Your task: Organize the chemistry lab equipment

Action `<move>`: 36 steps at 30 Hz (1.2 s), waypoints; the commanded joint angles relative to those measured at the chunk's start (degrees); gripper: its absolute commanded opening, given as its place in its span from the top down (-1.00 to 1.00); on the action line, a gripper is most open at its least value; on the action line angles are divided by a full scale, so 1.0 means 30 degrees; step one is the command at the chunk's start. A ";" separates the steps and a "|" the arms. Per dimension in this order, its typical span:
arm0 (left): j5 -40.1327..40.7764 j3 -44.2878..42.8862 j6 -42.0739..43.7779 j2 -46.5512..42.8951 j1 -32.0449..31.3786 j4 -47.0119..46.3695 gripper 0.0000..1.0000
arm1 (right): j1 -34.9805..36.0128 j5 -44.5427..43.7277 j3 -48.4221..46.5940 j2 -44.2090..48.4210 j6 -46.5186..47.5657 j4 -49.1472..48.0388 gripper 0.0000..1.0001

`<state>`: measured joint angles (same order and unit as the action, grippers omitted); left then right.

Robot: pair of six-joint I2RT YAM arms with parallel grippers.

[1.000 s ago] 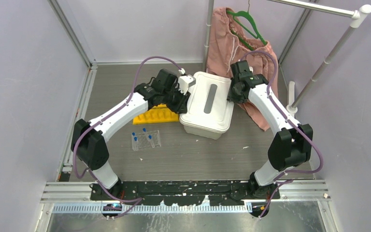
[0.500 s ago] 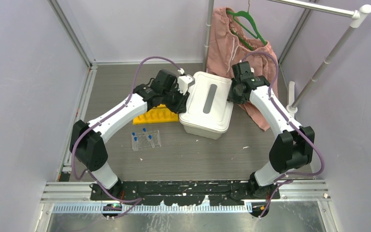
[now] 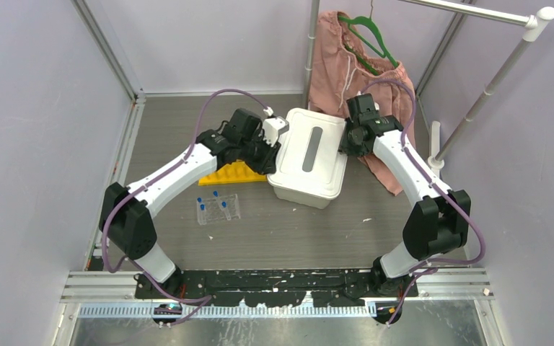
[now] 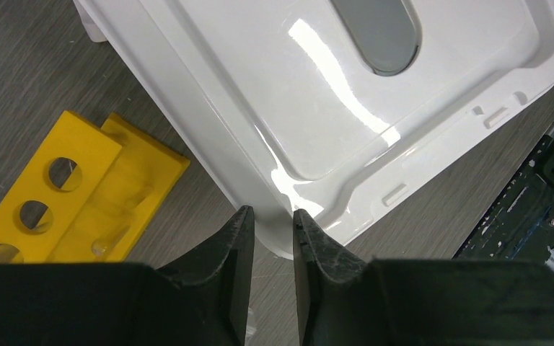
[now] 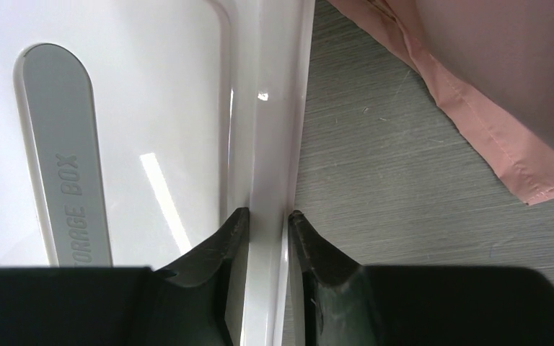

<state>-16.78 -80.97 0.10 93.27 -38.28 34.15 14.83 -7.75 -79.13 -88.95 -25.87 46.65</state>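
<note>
You pinch storage box lid [image 3: 326, 167] both sides: left gripper [image 4: 273, 213] narrow on 9 o'clock rim, right gripper [image 5: 267, 213] narrow on 3 o'clock rim. Lift level, together. Yellow six-hole tube rack [image 3: 232, 174] sits at lid's 8 o'clock; clear it.

bright, even light from overhead; shadows are soft. white glare streaks the glossy box lid [image 4: 209, 65] just ahead of the left pincer [image 4: 273, 231] and left of the right pincer [image 5: 263, 231]. both pincers' near bases sit black and blurred.
</note>
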 commanded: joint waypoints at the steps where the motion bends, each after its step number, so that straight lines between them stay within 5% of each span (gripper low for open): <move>1: -0.0424 0.0320 0.0056 -0.0122 -0.0349 0.1330 0.47 | 0.0195 0.1441 0.0234 0.1026 -0.0335 -0.0012 0.41; 13: 0.2886 -0.1837 0.0457 0.0588 -0.0303 0.1055 0.50 | 0.0207 0.0617 -0.1632 0.0731 0.0213 0.1443 0.39; 20: 0.2565 -0.5084 0.0317 0.2024 0.0489 0.1327 0.49 | 0.0195 0.0532 -0.4154 0.1509 -0.0047 0.1988 0.39; 26: 0.1488 -0.4834 0.0063 0.2563 0.0489 0.0902 0.47 | 0.0210 0.1045 -0.5922 -0.0881 0.0079 0.3003 0.36; 36: 0.0978 -0.5240 0.0056 0.2853 0.0514 0.1088 0.46 | 0.0188 0.1223 -0.2583 0.0179 -0.1587 0.0140 0.31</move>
<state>-12.14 -94.91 0.43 102.37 -36.75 38.06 15.27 -5.28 -86.11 -91.05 -27.27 53.06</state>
